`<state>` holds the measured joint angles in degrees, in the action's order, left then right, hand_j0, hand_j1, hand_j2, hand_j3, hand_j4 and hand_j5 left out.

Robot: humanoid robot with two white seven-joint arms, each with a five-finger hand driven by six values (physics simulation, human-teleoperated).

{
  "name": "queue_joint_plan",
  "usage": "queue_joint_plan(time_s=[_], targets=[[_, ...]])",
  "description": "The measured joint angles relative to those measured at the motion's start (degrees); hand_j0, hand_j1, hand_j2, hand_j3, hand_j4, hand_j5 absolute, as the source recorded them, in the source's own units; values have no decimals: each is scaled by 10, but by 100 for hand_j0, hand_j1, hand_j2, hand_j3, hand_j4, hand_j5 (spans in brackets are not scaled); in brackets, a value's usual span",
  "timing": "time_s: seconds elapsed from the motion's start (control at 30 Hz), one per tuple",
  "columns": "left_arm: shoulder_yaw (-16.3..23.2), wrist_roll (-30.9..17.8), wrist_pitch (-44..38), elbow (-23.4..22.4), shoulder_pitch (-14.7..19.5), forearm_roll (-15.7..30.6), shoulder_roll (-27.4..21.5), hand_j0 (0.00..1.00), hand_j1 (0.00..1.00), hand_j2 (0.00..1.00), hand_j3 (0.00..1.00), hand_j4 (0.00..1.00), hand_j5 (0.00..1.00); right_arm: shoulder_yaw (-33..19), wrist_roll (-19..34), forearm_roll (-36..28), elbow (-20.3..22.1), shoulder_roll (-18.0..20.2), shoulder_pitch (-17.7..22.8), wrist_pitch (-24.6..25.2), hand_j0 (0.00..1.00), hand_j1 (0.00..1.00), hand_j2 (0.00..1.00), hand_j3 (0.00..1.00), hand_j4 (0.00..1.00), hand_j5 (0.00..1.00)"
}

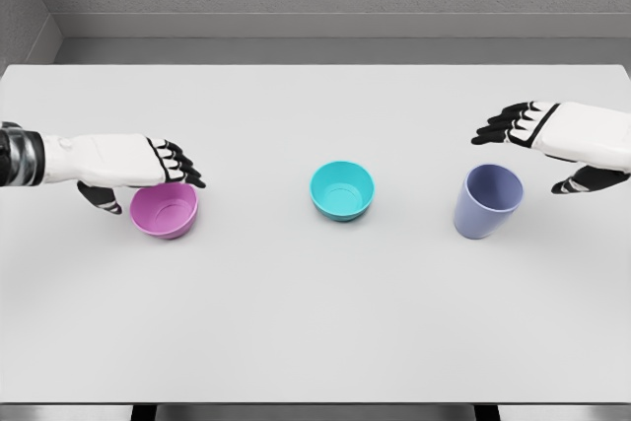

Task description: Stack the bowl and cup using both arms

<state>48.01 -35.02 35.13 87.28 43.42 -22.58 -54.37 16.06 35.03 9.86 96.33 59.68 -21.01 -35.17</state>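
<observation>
A pink bowl stands upright at the left of the white table. My left hand hovers over its far rim, fingers spread above the bowl and thumb down beside its left wall, holding nothing. A teal bowl sits upright in the middle. On the right stands a lavender cup, upright. My right hand floats just above and to the right of the cup, fingers relaxed and apart from it.
A grey wall runs behind the table's far edge. Bare tabletop stretches in front of the three vessels, toward the near edge.
</observation>
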Motion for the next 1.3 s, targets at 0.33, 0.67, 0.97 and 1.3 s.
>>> queue_joint_plan(time_s=[0.33, 0.67, 0.97, 1.3], targets=[[7, 0, 0, -11, -7, -4, 3, 100, 100, 100, 100, 100, 100, 16, 0, 4, 9, -2, 0, 0, 100, 100, 100, 100, 100, 100], [8, 0, 0, -12, -7, -4, 10, 100, 100, 100, 100, 100, 100, 26, 0, 25, 12, -3, -3, 0, 100, 100, 100, 100, 100, 100], [8, 0, 0, -13, -8, -8, 19, 100, 100, 100, 100, 100, 100, 31, 0, 41, 5, -13, -10, 0, 100, 100, 100, 100, 100, 100], [10, 0, 0, -13, -9, -10, 19, 100, 100, 100, 100, 100, 100, 49, 0, 58, 3, -29, -22, 0, 100, 100, 100, 100, 100, 100]])
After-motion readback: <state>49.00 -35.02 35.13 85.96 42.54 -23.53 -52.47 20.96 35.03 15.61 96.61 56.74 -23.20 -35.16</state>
